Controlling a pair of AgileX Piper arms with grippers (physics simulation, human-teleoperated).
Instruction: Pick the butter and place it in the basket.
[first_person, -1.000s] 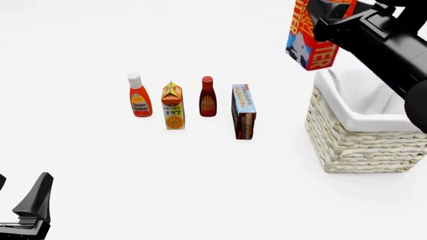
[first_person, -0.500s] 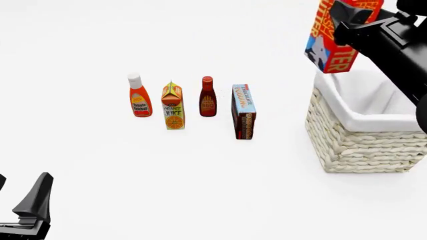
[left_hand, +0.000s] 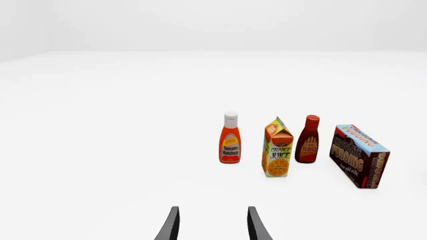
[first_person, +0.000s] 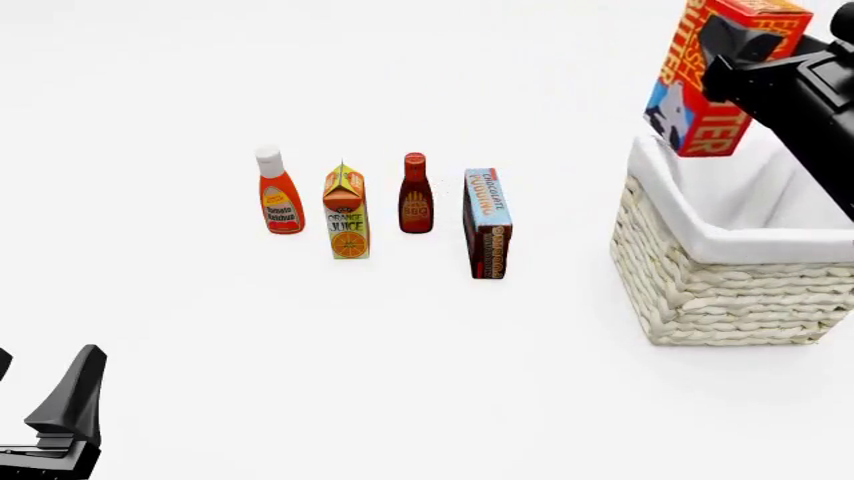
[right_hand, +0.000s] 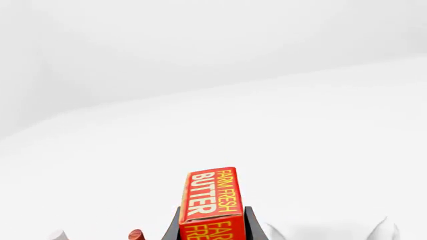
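The right jaws (first_person: 731, 52) are clamped on the butter (first_person: 714, 80), lifted over the basket (first_person: 721, 290) at its 10 o'clock rim. Pick done; lowering and release remain. The left jaws (left_hand: 211, 225), parted and empty, wait over the worktop (first_person: 400, 360).

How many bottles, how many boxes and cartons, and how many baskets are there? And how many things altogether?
Bottles: 2, the white-capped orange tomato ketchup bottle and the dark red BBQ sauce bottle.
Boxes and cartons: 3, the orange juice carton, the blue-brown chocolate pudding box and the red-orange butter box held in the right claw.
Baskets: 1, the cream woven wicker basket.
Total: 6.
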